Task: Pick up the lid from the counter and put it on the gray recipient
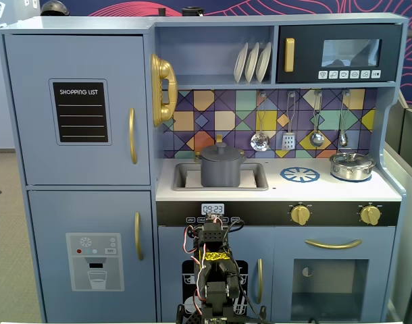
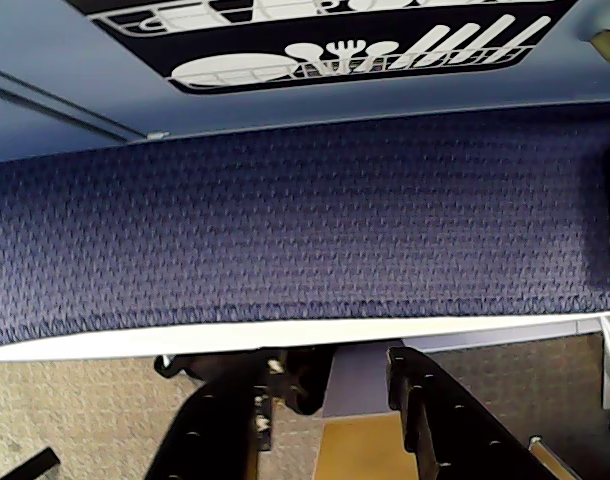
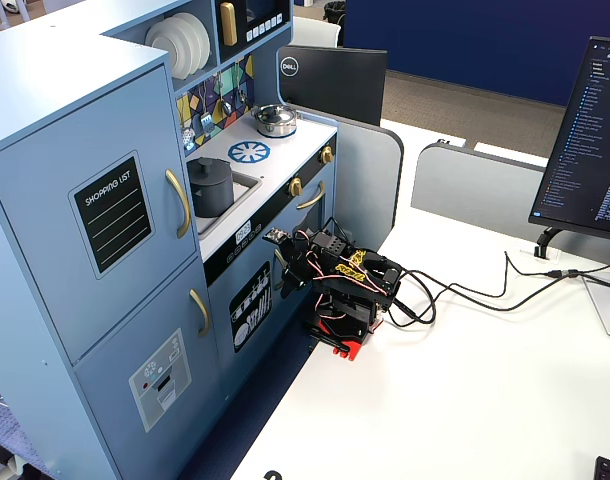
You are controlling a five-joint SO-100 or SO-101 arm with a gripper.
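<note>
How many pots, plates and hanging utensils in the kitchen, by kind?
Pots: 2, the gray pot with the lid on it, and the silver pot
Plates: 3
Hanging utensils: 4
Total: 9

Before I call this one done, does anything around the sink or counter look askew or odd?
Nothing stands out. The lid sits level on the gray pot in the sink, knob up. The silver pot is lidded beside the burner mark. The arm is folded low by the cabinet.
</note>
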